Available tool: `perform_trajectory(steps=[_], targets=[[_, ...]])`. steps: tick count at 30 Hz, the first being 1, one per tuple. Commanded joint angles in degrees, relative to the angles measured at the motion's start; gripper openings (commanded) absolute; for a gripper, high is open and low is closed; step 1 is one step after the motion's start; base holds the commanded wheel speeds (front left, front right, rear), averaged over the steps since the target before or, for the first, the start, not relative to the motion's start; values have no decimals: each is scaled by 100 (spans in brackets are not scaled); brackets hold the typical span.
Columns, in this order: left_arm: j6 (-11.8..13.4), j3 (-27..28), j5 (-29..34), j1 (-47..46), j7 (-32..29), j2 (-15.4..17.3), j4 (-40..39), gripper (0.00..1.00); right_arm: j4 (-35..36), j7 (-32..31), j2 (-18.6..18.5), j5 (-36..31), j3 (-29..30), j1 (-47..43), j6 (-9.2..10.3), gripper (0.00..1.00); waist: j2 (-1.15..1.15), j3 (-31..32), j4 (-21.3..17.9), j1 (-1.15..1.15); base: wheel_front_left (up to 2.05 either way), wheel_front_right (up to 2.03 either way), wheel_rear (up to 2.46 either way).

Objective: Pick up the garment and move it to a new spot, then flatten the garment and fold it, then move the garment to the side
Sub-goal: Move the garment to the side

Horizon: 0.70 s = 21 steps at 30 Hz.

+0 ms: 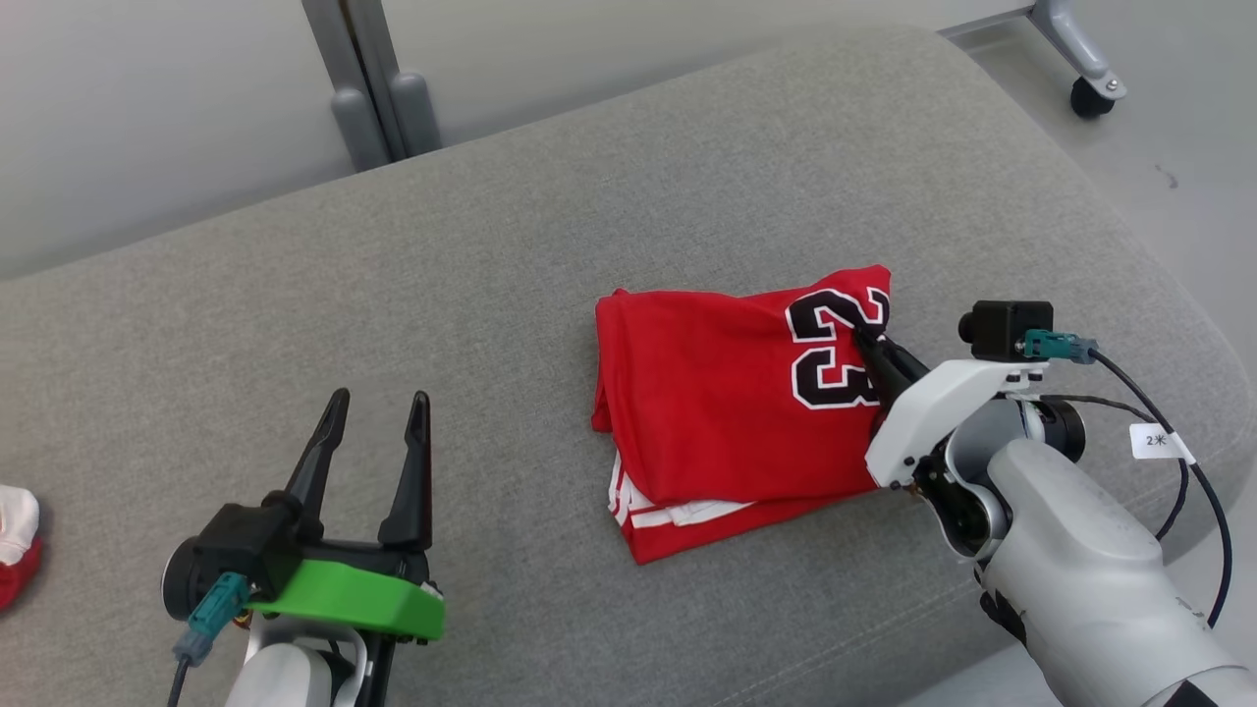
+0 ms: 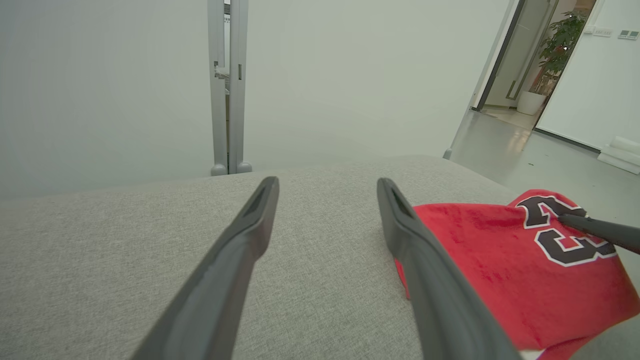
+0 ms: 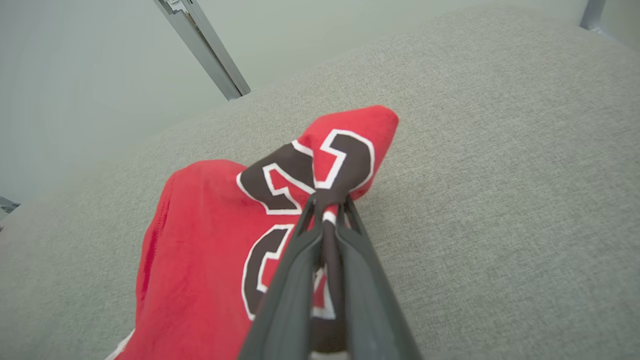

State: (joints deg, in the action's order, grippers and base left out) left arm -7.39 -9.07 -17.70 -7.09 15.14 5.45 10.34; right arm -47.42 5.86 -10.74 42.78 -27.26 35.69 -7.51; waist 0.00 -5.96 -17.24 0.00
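Note: the fingers of your right gripper are pinched shut on the "23" corner of the folded red jersey, right of centre on the grey cushion, likely to drag it aside; your left gripper hovers well apart, spread and empty.

Folded red jersey, corner pinched
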Motion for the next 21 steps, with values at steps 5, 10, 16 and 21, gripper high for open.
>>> perform_trajectory(steps=[5, 10, 16, 21], targets=[[-18, -64, -5, -240, -2, 123, -26, 100, 78, 104, -68, 101, -113, 293, 4, 0, 0, -451, 7, 0, 0, 0, 0], [-18, -86, -16, -487, -2, 239, -71, 100, 88, 203, -260, 209, -204, 772, 4, 0, 0, -986, 272, 0, 0, 0, 0], [-19, -103, -27, -826, -2, 411, -169, 100, -5, 329, -797, 430, -155, 1500, 4, 0, 0, -1774, 647, 0, 0, 0, 0], [-19, -92, -26, -1019, -2, 509, -231, 100, -174, 417, -1313, 704, 4, 1973, 6, 0, 0, -2250, 801, 0, 0, 0, 0]])
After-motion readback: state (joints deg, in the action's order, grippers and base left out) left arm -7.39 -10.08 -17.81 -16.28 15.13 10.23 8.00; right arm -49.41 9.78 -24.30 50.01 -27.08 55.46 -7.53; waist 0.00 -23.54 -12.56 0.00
